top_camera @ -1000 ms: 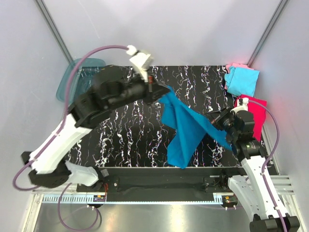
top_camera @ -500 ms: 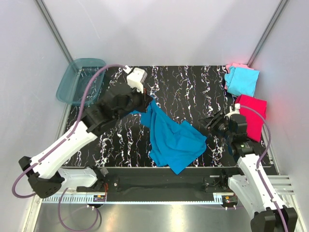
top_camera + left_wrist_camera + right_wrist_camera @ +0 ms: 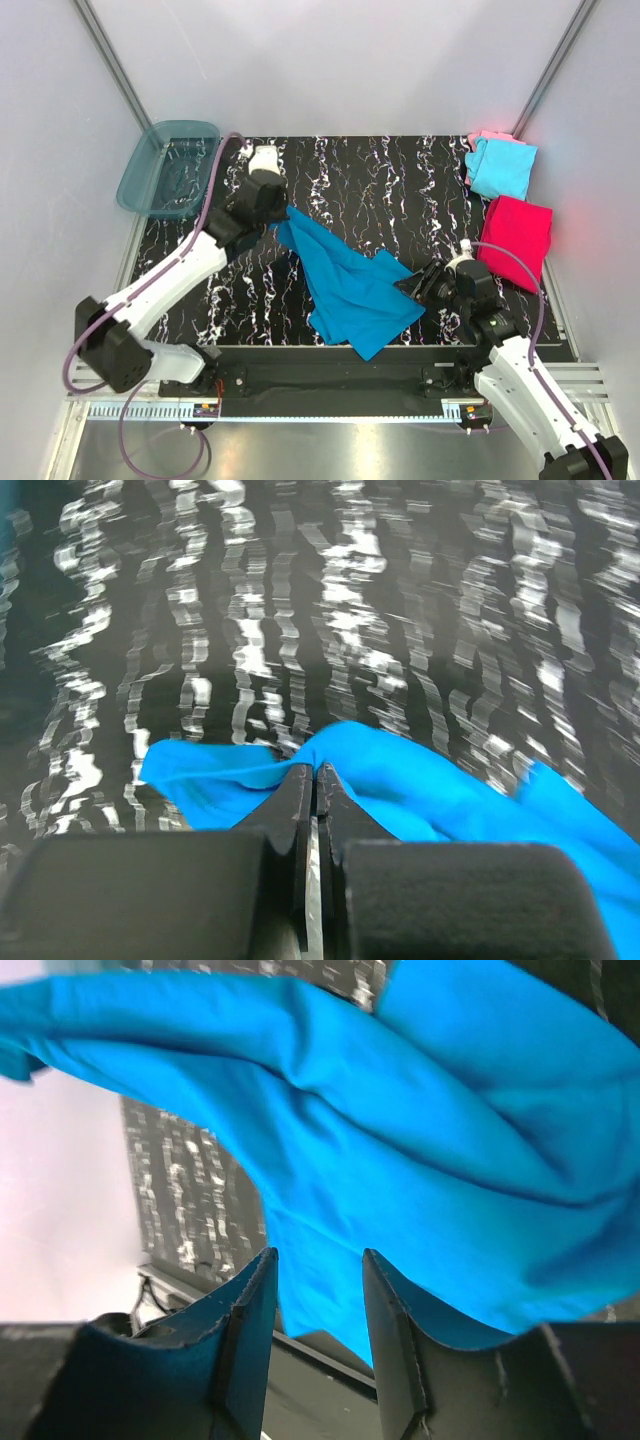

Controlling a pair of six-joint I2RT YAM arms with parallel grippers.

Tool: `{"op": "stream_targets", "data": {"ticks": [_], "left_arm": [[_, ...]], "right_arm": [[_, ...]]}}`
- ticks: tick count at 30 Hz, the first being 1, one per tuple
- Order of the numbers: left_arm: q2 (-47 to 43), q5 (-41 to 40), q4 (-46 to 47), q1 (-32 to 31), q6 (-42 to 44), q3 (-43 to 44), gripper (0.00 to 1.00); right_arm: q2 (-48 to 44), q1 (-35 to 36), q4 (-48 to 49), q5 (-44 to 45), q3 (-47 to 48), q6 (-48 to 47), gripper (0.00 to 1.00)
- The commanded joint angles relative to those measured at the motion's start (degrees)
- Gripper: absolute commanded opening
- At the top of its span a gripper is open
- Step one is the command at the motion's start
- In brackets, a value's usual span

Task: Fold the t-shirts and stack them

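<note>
Black marbled tabletop (image 3: 400,170) carries the rumpled teal-blue t-shirt (image 3: 350,285) front-centre; left gripper (image 3: 314,778) pinches its far corner, presumably to pull it flat, right gripper (image 3: 318,1260) parted and empty at its right edge.

Table (image 3: 400,180): black top, white marble veining, walled on three sides.

Middle, toward near edge: teal-blue t-shirt (image 3: 350,285), rumpled, spread loosely, one corner drawn out toward far left.

Far right corner: light cyan t-shirt (image 3: 500,170), folded, lying over pale pink t-shirt (image 3: 487,136); only pink rim shows.

Right edge, just nearer: magenta-red t-shirt (image 3: 515,232), folded flat.

Far left corner: translucent teal tub (image 3: 180,124), partly overhanging table edge.
</note>
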Motion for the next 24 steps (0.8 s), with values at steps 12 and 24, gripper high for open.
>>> {"op": "stream_targets", "data": {"ticks": [12,24], "left_arm": [[19.67,7.61,1.1,23.69,1.03,22.47,0.0],[24.45,11.39,5.39,24.4,-0.64,17.5,0.0]], "right_arm": [[0.73,1.14,-3.18,2.25,-1.49,-1.61,0.47],[15.66,6.74,11.91,1.28,-3.25,-0.48,0.46]]}}
